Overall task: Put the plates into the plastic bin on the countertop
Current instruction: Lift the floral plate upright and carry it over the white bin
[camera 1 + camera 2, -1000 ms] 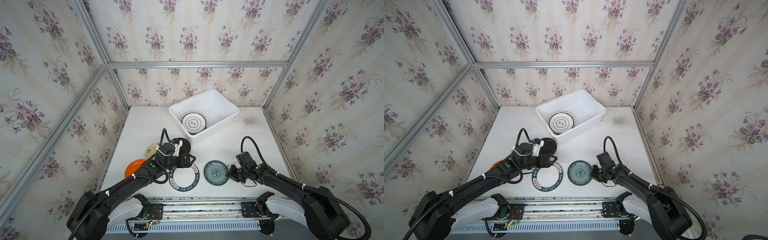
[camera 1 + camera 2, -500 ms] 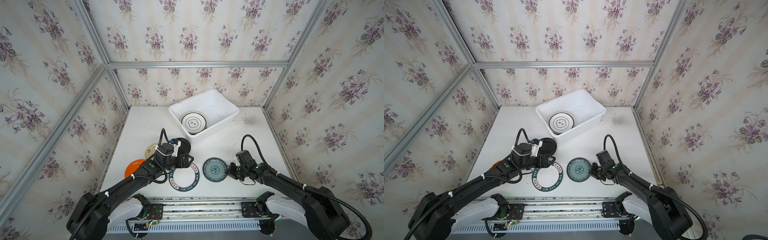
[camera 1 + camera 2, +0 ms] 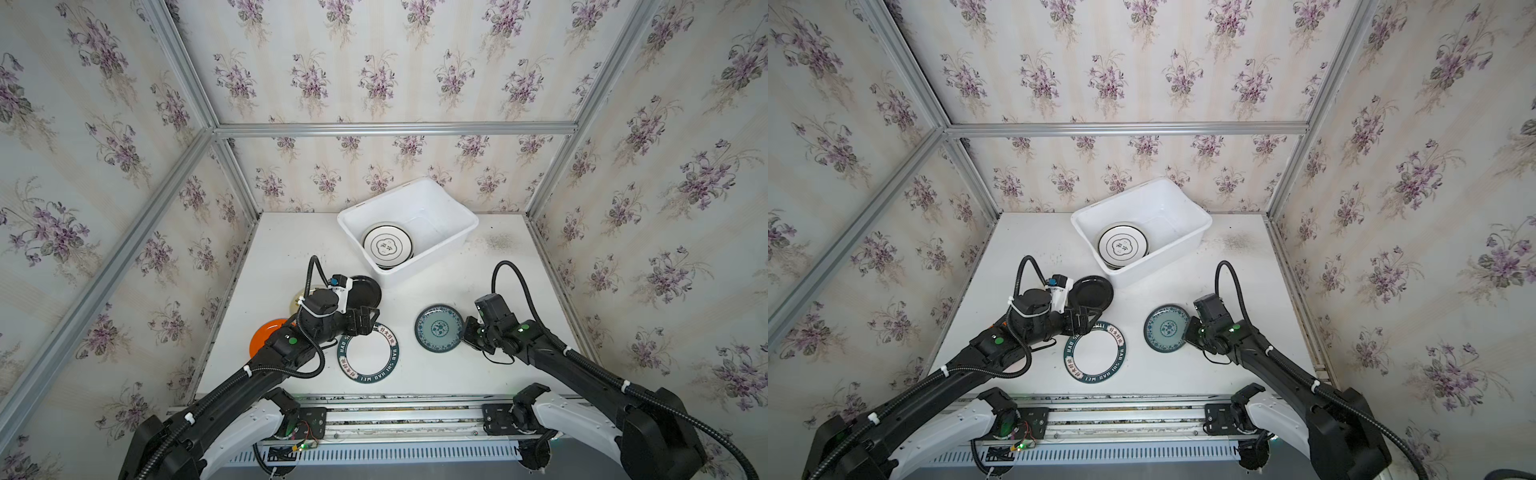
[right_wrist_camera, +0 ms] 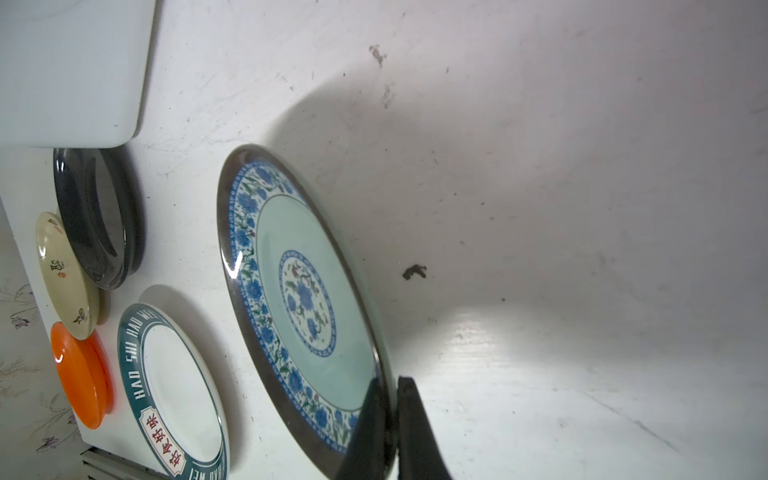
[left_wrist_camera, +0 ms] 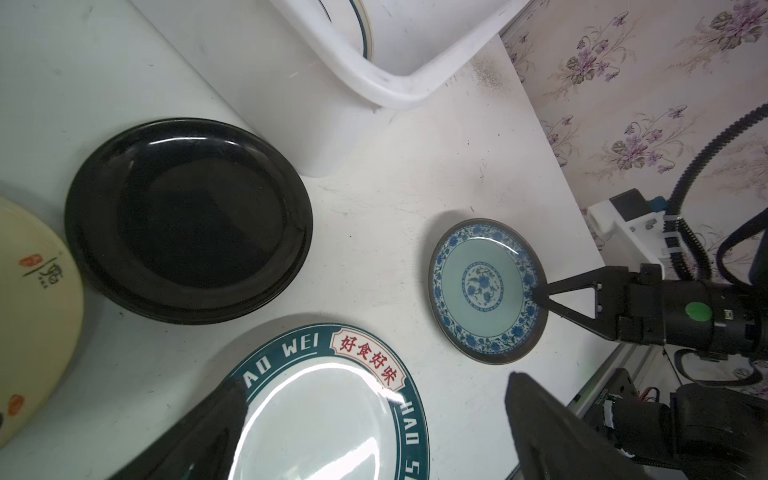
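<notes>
My right gripper (image 4: 390, 399) is shut on the rim of the teal-patterned plate (image 4: 299, 307), which hangs tilted with its gripped side raised off the countertop (image 3: 440, 386); both top views show this plate (image 3: 439, 328) (image 3: 1166, 327). My left gripper (image 5: 374, 382) stands open and empty above a white plate with a dark green lettered rim (image 5: 328, 415) (image 3: 368, 352). A black plate (image 3: 365, 291), a cream plate (image 5: 33, 307) and an orange plate (image 3: 266, 336) lie beside the left arm. The plastic bin (image 3: 449, 208) at the back holds a white dark-rimmed plate (image 3: 387, 246).
Wallpapered walls with aluminium framing (image 3: 395, 129) close in the countertop on three sides. A metal rail (image 3: 395, 415) with both arm bases runs along the front edge. The bin's near corner (image 5: 324, 158) stands close to the black plate (image 5: 187, 216).
My right gripper has carried the teal-patterned plate up and a little toward the back. The left arm has shifted a little up and to the left.
</notes>
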You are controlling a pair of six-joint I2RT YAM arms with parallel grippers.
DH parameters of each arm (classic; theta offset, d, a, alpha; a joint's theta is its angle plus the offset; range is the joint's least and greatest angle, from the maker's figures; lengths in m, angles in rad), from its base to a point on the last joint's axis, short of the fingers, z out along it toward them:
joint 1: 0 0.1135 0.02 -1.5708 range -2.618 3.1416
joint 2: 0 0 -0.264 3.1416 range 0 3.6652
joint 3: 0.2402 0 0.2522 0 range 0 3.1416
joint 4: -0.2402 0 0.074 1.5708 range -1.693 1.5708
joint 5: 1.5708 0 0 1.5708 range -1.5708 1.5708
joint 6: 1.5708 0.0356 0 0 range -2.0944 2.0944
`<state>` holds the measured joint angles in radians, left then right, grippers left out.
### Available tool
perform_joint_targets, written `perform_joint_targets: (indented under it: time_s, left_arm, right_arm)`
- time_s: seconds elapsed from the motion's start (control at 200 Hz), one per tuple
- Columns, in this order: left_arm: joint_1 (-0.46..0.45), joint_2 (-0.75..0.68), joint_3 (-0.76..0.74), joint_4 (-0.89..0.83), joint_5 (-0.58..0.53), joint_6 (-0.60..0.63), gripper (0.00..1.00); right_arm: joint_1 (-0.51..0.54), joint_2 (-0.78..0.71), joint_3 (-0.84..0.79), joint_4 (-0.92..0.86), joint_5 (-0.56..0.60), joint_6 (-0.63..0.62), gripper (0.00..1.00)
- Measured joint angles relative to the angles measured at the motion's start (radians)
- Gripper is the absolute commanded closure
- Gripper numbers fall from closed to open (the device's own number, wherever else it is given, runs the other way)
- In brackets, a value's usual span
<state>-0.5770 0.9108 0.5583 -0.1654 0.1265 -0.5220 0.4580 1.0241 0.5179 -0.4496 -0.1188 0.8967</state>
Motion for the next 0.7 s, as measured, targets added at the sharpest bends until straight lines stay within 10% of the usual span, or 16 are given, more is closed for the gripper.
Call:
perform_joint_targets:
  time_s: [0.705]
  left_arm:
    - [0.002, -0.093, -0.006, -0.081, -0.095, 0.034, 0.01]
  right_arm:
    - [0.000, -0.088, 0.286, -0.158, 0.113, -0.060, 1.00]
